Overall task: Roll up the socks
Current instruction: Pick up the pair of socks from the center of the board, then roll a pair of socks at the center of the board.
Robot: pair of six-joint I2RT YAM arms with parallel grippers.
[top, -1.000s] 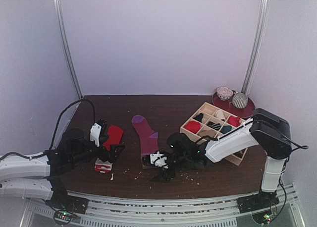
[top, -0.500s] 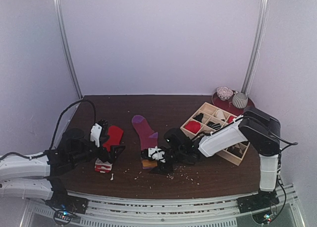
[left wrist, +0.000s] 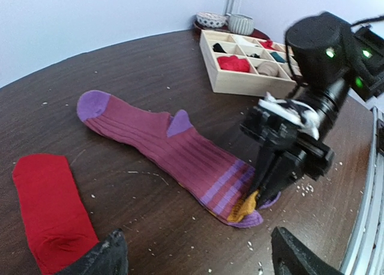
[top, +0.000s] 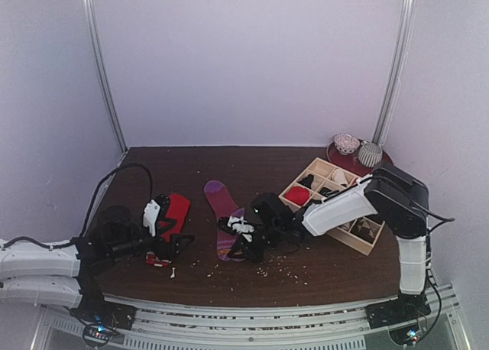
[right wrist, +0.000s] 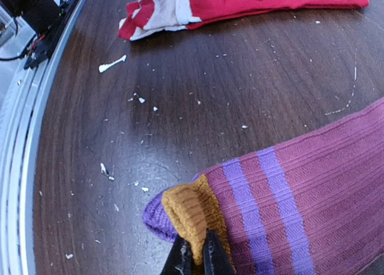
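Observation:
The magenta sock (top: 224,209) lies flat mid-table, purple toe to the far side; in the left wrist view the magenta sock (left wrist: 180,146) runs diagonally. My right gripper (right wrist: 195,258) is shut on its orange cuff (right wrist: 191,210), beside the purple stripes. From above, the right gripper (top: 238,241) sits at the sock's near end. The red sock (top: 176,209) lies to the left, its white-grey cuff (right wrist: 157,14) toward the near edge. My left gripper (left wrist: 201,264) stands open and empty, low over the table between the two socks and beside the red sock (left wrist: 51,209).
A wooden divider box (top: 365,244) with rolled socks stands at the right, also seen as the divider box (left wrist: 237,86). Two patterned round items (top: 357,149) rest on a dark red plate behind it. White crumbs (right wrist: 113,63) litter the wood near the front rail.
The right gripper has closed on the orange cuff and carried it away from the near edge, folding it over the sock. The left gripper has dropped slightly beside the red sock.

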